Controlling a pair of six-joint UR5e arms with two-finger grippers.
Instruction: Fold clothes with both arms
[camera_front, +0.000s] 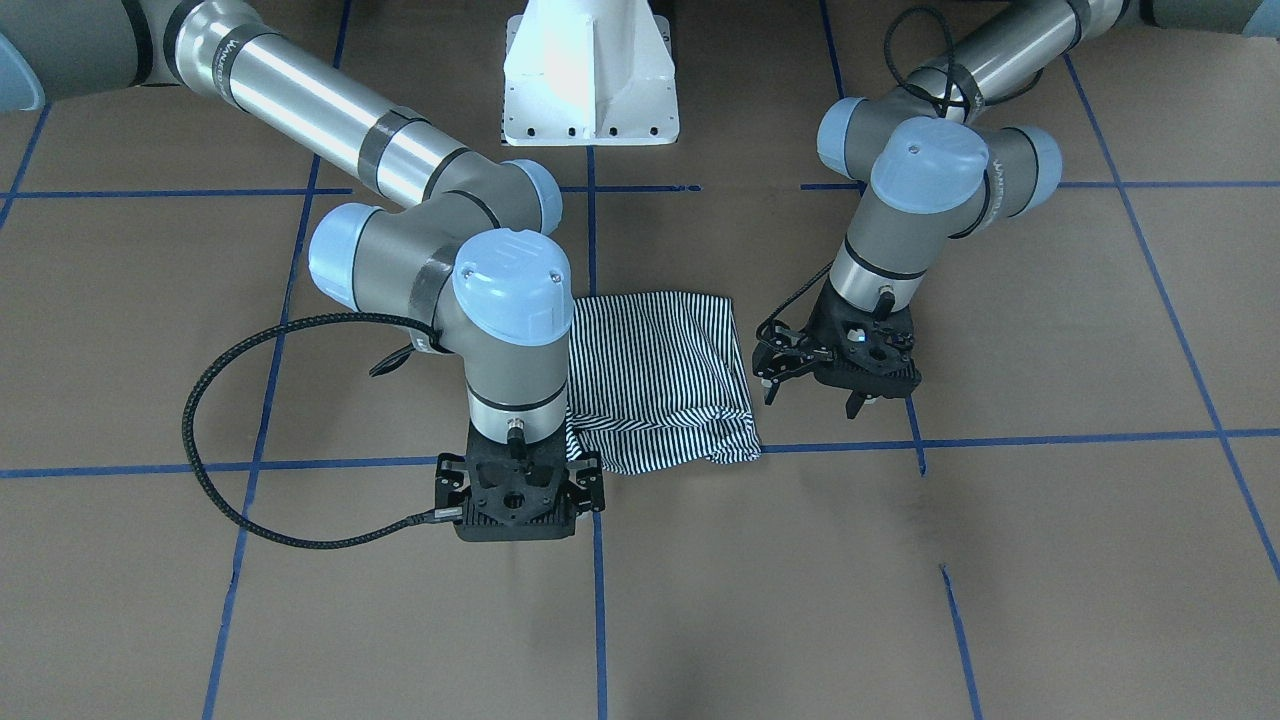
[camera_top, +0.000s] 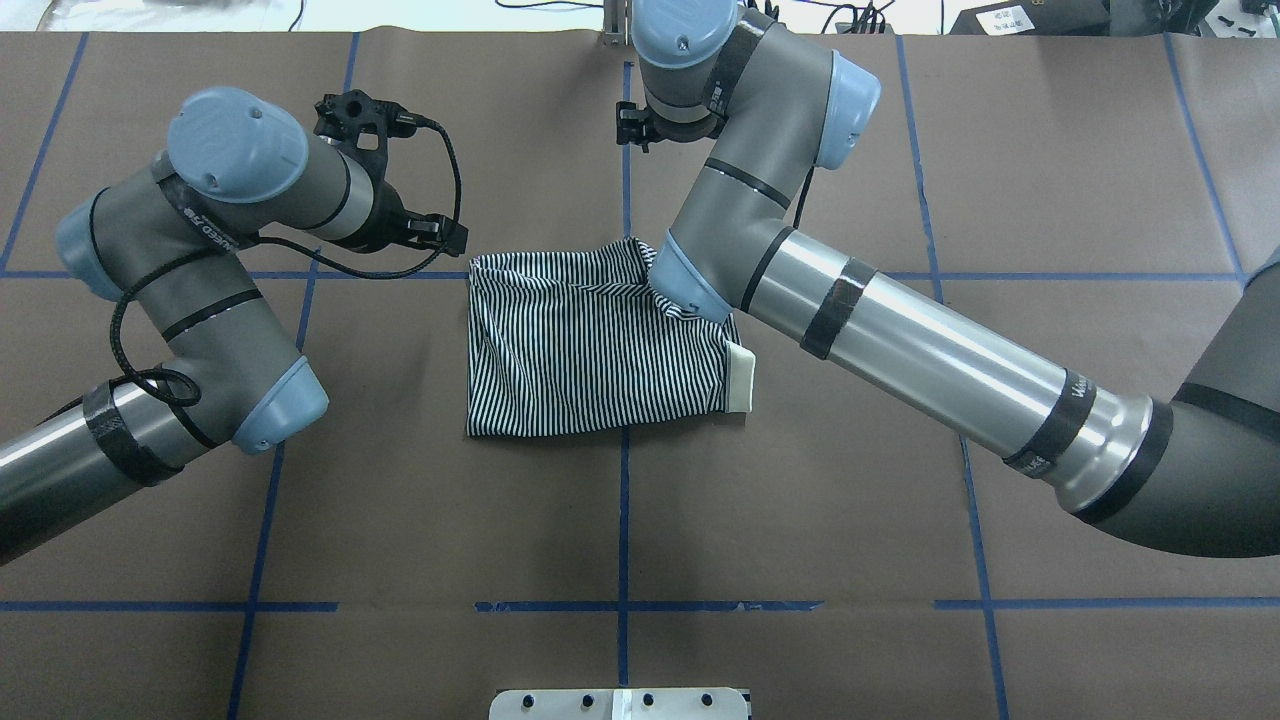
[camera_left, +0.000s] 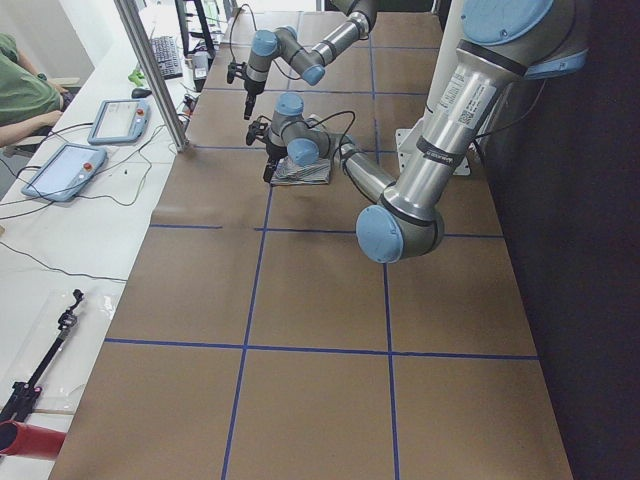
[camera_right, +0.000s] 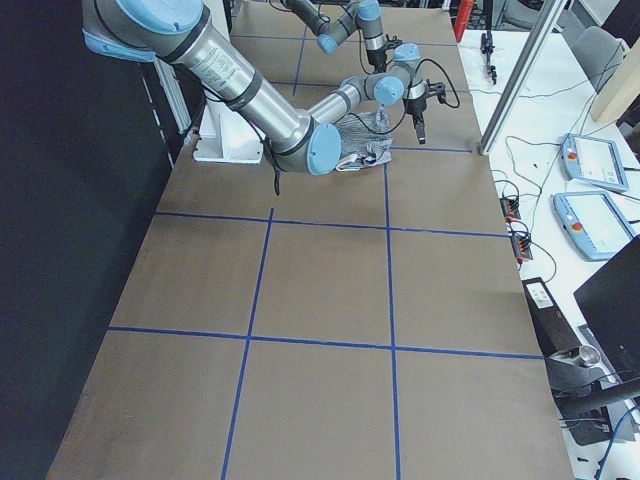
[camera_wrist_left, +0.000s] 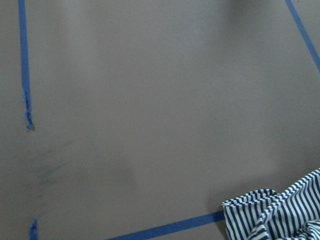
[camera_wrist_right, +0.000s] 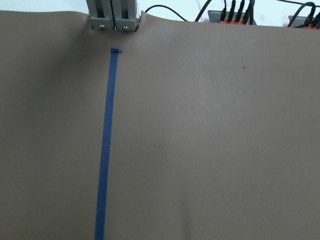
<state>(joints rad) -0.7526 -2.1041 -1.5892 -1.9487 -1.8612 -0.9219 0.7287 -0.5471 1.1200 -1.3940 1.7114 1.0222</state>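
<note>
Roughly midway across the tabletop (camera_top: 1000, 150) lies the striped polo shirt (camera_top: 590, 350), folded into a compact rectangle. Its cream collar (camera_top: 741, 378) shows at the edge toward the robot's right. The left gripper (camera_front: 812, 395) hangs just beside the opposite edge, clear of the cloth, with its fingers spread apart. The right gripper (camera_front: 520, 500) points down near the shirt's corner on the operators' side. Its fingers are spread apart. Blue tape lines (camera_top: 623, 520) cross the brown tabletop.
</note>
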